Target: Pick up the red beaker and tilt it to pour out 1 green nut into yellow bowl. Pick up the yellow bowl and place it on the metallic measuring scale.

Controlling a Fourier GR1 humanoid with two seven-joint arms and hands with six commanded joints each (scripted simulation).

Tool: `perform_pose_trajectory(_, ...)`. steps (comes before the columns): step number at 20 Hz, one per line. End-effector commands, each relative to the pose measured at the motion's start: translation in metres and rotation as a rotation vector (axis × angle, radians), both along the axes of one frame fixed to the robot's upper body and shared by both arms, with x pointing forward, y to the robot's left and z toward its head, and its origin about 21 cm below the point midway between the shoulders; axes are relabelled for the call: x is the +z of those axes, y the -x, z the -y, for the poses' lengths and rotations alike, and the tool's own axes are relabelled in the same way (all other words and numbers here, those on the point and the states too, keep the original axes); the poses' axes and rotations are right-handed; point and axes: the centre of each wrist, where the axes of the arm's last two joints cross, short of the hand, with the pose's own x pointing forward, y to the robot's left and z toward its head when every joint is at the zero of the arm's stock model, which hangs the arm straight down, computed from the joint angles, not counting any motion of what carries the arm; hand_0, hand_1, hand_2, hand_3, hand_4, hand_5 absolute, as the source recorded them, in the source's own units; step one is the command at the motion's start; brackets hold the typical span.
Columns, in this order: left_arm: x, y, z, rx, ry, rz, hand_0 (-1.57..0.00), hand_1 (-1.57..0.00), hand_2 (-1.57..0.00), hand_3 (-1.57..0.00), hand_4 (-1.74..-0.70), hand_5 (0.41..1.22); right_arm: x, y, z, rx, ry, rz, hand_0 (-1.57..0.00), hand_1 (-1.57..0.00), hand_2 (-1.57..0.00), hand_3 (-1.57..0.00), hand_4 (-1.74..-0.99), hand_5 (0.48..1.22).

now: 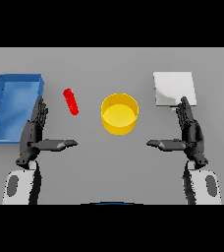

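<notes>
No nut visible in red beaker (70, 101), lying tilted left of yellow bowl (119, 113). Bowl and blue tray (6, 98) look empty. My right hand (188, 130) overlaps scale (174, 88); left hand (35, 133), both wide open.

Bare desk (109, 152) is lying between the hands; the blue tray (13, 106) is crowding the left hand (33, 133), the metallic scale (174, 88) the right hand (190, 133).

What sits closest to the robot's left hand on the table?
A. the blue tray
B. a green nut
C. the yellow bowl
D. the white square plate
A: the left hand overlaps the edge of the blue tray, while the yellow bowl stands farther off at the middle.
</notes>
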Motion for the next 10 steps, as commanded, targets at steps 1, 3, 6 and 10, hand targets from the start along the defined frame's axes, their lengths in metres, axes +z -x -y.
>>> perform_pose_trajectory(1,0.000,-0.001,0.000,0.001,0.000,-0.001,0.00,0.00,0.00,0.00,-1.09,0.623,0.000,0.000,0.000,-0.001,-0.001,0.000,0.00,0.00,0.00,0.00,-1.128,0.660)
perform_pose_trajectory(3,0.001,-0.004,-0.001,0.002,-0.001,-0.005,0.00,0.00,0.00,0.00,-1.09,0.623,0.000,0.000,-0.002,0.001,-0.001,0.000,0.00,0.00,0.00,0.00,-1.128,0.660)
perform_pose_trajectory(6,0.000,-0.007,-0.002,0.000,-0.002,-0.006,0.00,0.00,0.00,0.00,-1.09,0.623,-0.003,0.002,-0.005,0.003,-0.008,-0.005,0.00,0.00,0.00,0.00,-1.128,0.660)
perform_pose_trajectory(10,0.009,0.014,0.005,-0.030,-0.152,0.054,0.00,0.00,0.00,0.00,-1.09,0.615,0.003,0.024,-0.016,0.063,0.279,0.164,0.00,0.00,0.00,0.00,-1.126,0.666)
